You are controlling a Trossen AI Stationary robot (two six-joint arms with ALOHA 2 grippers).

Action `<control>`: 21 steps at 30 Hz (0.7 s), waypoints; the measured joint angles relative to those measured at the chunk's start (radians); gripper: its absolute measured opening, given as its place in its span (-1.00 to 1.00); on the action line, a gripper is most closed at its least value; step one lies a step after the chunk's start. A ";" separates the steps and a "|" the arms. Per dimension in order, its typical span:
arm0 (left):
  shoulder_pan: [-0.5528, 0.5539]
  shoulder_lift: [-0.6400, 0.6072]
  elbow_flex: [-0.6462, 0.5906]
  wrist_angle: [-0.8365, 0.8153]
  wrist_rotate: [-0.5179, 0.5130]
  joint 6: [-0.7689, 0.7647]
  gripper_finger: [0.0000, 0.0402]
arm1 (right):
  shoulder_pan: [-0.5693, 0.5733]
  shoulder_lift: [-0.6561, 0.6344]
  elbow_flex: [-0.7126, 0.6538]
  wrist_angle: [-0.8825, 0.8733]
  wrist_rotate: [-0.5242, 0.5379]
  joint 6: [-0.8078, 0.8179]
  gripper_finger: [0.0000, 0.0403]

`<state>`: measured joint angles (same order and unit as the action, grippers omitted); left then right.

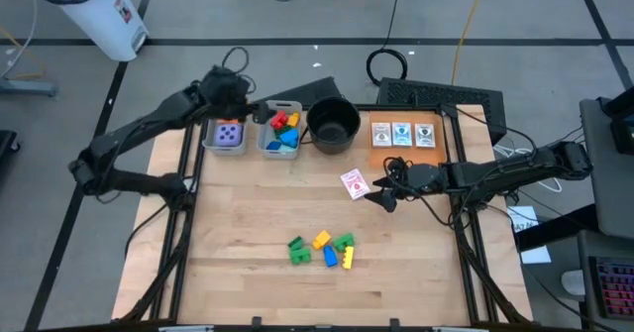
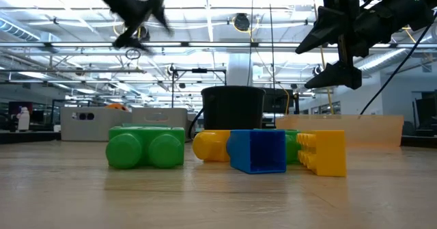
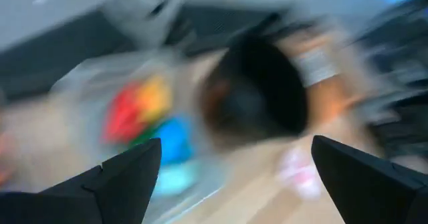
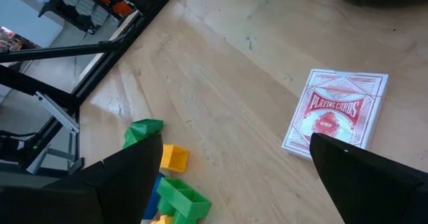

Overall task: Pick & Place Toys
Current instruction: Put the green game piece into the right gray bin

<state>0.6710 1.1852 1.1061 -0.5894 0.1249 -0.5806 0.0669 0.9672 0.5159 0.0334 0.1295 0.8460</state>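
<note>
Several small green, yellow and blue blocks (image 1: 322, 250) lie in a loose heap on the wooden table near its front middle; the low view shows a green block (image 2: 145, 147), a blue one (image 2: 258, 150) and a yellow one (image 2: 321, 152). A red playing-card box (image 4: 334, 114) lies flat right of centre. My right gripper (image 1: 381, 195) hovers open just right of that box, nothing between its fingers. My left gripper (image 1: 260, 111) is open and raised at the far edge, over a grey bin (image 1: 280, 134) holding red, blue and yellow blocks. The left wrist view is blurred.
A second grey bin (image 1: 226, 136) with a purple die stands left of the block bin. A round black pot (image 1: 332, 124) stands to its right. Three white-edged cards (image 1: 401, 134) lie on an orange mat at the far right. Bare wood lies left of the heap.
</note>
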 joint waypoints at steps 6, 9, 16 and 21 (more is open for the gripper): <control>-0.164 -0.059 0.001 0.438 0.000 -0.005 0.93 | 0.000 0.000 0.000 0.000 0.000 0.004 0.86; -0.232 -0.056 0.001 0.575 -0.026 -0.004 0.93 | 0.000 0.000 0.000 0.000 0.000 0.003 0.86; -0.355 -0.026 0.001 0.678 -0.048 -0.001 0.93 | 0.000 0.000 0.000 0.000 0.000 0.003 0.86; -0.423 0.020 0.001 0.781 -0.057 -0.025 0.93 | 0.000 0.000 0.000 0.000 0.000 0.005 0.86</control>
<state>0.2479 1.2054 1.1069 0.1918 0.0674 -0.6052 0.0669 0.9672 0.5159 0.0334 0.1295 0.8509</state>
